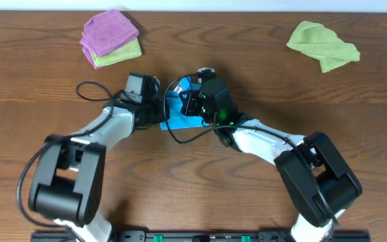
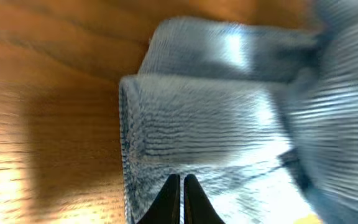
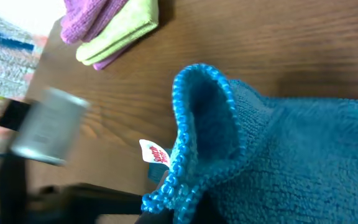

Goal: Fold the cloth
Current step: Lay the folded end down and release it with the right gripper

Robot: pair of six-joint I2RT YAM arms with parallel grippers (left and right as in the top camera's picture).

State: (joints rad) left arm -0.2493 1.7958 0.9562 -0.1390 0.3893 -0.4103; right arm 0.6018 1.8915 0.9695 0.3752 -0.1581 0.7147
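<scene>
A blue cloth (image 1: 182, 121) lies at the middle of the wooden table, mostly hidden under both grippers. In the left wrist view the blue cloth (image 2: 216, 124) looks partly folded, with a doubled edge at its left. My left gripper (image 2: 182, 190) is shut, with its tips resting on the cloth near that edge; it also shows in the overhead view (image 1: 161, 106). My right gripper (image 3: 185, 211) is shut on the cloth's stitched edge (image 3: 197, 124), which stands up in a loop beside a white label (image 3: 155, 153). It sits over the cloth's far side (image 1: 193, 101).
A folded purple cloth on a green one (image 1: 110, 37) lies at the back left, also in the right wrist view (image 3: 114, 25). A crumpled green cloth (image 1: 322, 44) lies at the back right. The left arm (image 3: 45, 127) shows blurred close by.
</scene>
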